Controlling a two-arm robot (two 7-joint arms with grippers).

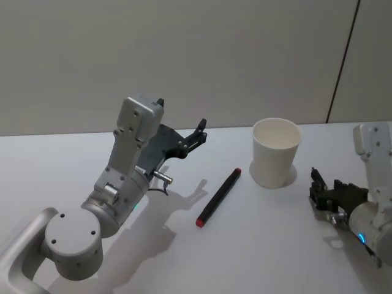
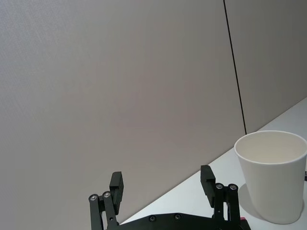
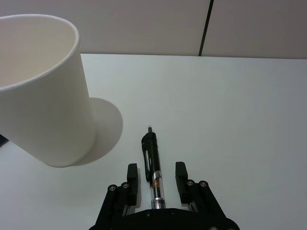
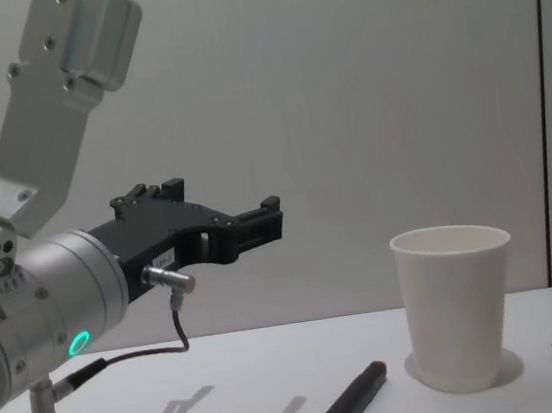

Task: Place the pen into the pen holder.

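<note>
Black with a red end, the pen (image 1: 218, 197) lies flat on the white table (image 1: 263, 251). Its long axis slants from just beside the foot of the paper pen holder (image 1: 277, 153) back toward the robot's left side. The left pincer (image 1: 199, 133) hangs in the air above and to the left of it, fingers spread with nothing between them, aimed out over the table rather than down. To take this pen it would, I'd say, need to tip over and turn across that slant.

The right pincer (image 3: 154, 168) sits low by the table on the holder's other side. Its fingers are apart, with a gap on each side of a second, slimmer clip pen (image 3: 150, 149) that runs straight along its reach, tip pointing past the holder. Which pen is meant I cannot tell, but the slim one lies within a pincer's span.
</note>
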